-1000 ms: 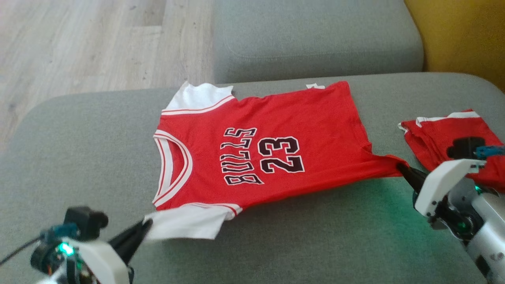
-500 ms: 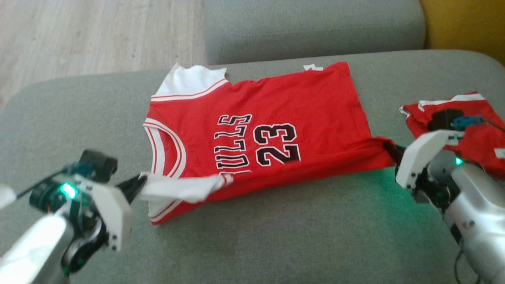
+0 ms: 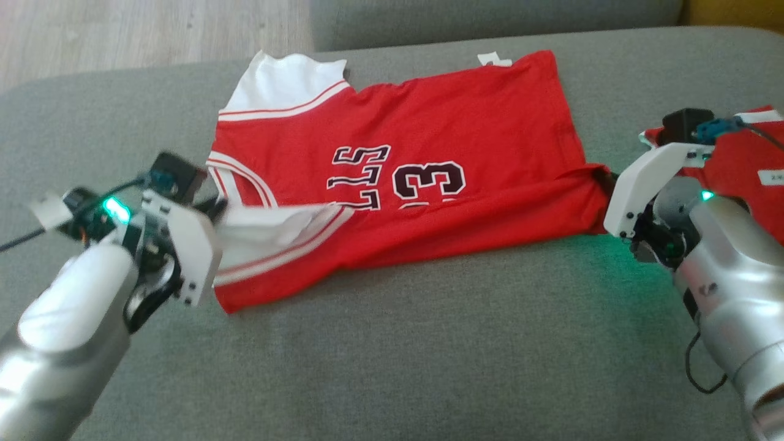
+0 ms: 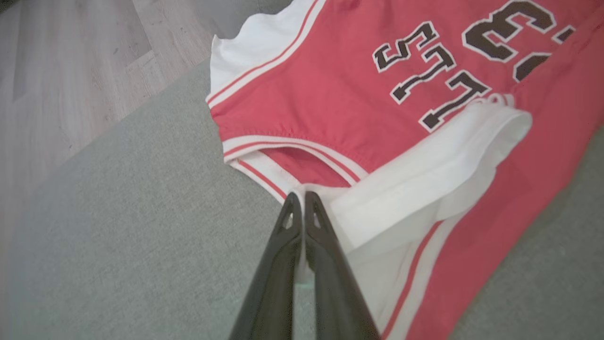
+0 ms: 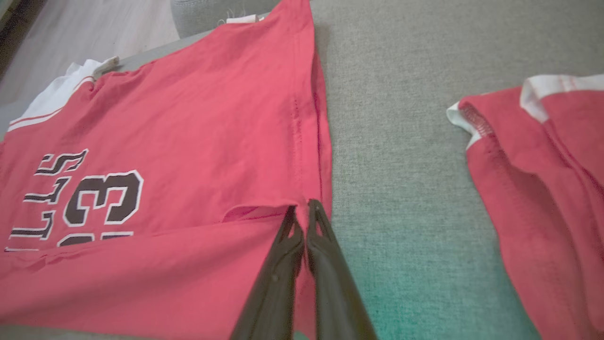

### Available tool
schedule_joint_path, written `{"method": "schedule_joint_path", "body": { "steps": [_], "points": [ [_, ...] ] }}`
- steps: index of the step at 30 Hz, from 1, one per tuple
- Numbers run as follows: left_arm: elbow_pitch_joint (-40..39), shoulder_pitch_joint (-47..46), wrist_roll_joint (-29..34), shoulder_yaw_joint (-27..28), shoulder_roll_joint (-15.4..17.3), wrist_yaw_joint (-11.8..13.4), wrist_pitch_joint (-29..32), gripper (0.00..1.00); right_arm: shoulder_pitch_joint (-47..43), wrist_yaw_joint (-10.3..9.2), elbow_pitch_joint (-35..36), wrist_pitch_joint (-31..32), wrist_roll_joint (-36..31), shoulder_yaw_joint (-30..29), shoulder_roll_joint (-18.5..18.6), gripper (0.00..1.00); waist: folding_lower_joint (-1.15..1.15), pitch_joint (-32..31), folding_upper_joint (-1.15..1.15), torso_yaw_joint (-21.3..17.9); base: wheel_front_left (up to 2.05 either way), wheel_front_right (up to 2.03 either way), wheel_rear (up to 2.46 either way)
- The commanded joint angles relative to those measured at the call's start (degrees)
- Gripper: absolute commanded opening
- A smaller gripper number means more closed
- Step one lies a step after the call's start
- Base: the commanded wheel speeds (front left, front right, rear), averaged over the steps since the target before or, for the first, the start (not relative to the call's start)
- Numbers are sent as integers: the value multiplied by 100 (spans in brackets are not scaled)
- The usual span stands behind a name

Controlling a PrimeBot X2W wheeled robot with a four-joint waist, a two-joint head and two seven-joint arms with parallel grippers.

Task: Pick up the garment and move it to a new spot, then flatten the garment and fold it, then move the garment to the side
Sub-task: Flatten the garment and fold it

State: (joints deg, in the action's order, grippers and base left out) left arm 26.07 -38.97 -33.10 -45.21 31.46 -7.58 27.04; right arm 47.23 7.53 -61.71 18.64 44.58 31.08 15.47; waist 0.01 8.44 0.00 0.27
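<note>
Left claw (image 4: 298, 198) clamped on the jersey (image 3: 441, 116) sleeve (image 4: 424, 160), my right claw (image 5: 302, 208) on its hem (image 5: 321, 141), to fold the side by the cushion (image 3: 429, 367) front evenly.

My garment (image 3: 478, 116) is soft, matt red knit cloth with white trim and flat printed lettering. The cushion (image 3: 429, 355) under it is coarse grey woven fabric. My left gripper (image 4: 298, 200) and right gripper (image 5: 302, 208) have matt dark plastic fingers (image 4: 330, 264) and smooth white plastic housings (image 3: 190, 245) on satin silver forearms (image 3: 67, 318). The floor (image 3: 122, 37) looks like pale wood.
</note>
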Motion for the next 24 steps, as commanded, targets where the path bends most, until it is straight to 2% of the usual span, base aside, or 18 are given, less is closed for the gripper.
{"method": "schedule_joint_path", "body": {
  "steps": [1, 2, 3, 8, 9, 10, 11, 16, 18, 20, 24],
  "points": [
    [32, -494, 49, 219, 89, 12, -203, 0, 276, -4, -11, -115, -117, 1, -40, 0, -1, 73, 0, 9, 0, 0, 0],
    [141, -578, 87, 226, 19, 12, -377, 88, 343, -4, -104, -227, -197, -16, -37, 80, -1, 93, 0, 9, 0, 0, 0],
    [264, -645, 118, 248, -54, 35, -543, 100, 409, -4, -218, -374, -249, -76, -41, 100, -1, 108, 0, 9, 0, 0, 0],
    [730, -835, 263, 336, -375, 210, -1393, 100, 544, -4, -472, -1060, -322, -293, -138, 100, -1, 63, 0, 57, 0, 0, 0],
    [730, -835, 263, 336, -375, 210, -1393, 100, 544, -4, -472, -1060, -322, -293, -138, 100, -1, 63, 0, 57, 0, 0, 0],
    [818, -846, 239, 483, -533, 392, -1871, 100, 513, -4, -370, -1471, -376, -292, -117, 100, -1, -9, 0, 88, 0, 0, 0],
    [818, -846, 239, 483, -533, 392, -1871, 100, 513, -4, -370, -1471, -376, -292, -117, 100, -1, -9, 0, 88, 0, 0, 0],
    [767, -633, 122, 909, -859, 890, -3195, 100, 287, -4, 44, -2838, -882, -64, 78, 100, -1, -264, 0, 156, 0, 0, 0],
    [673, -428, 23, 1048, -982, 1041, -3588, 100, 135, -4, 189, -3159, -927, -169, 66, 100, -1, -373, 0, 179, 0, 0, 0],
    [431, -44, -100, 1241, -1126, 1262, -3986, 100, -140, -4, 547, -3339, -1088, -426, 37, 100, -1, -523, 0, 179, 0, 0, 0],
    [-92, 604, -139, 1508, -1295, 1533, -4178, 100, -763, -4, 1631, -3360, -1667, -1306, -22, 100, -1, -685, 0, 176, 0, 0, 0]
  ]
}}
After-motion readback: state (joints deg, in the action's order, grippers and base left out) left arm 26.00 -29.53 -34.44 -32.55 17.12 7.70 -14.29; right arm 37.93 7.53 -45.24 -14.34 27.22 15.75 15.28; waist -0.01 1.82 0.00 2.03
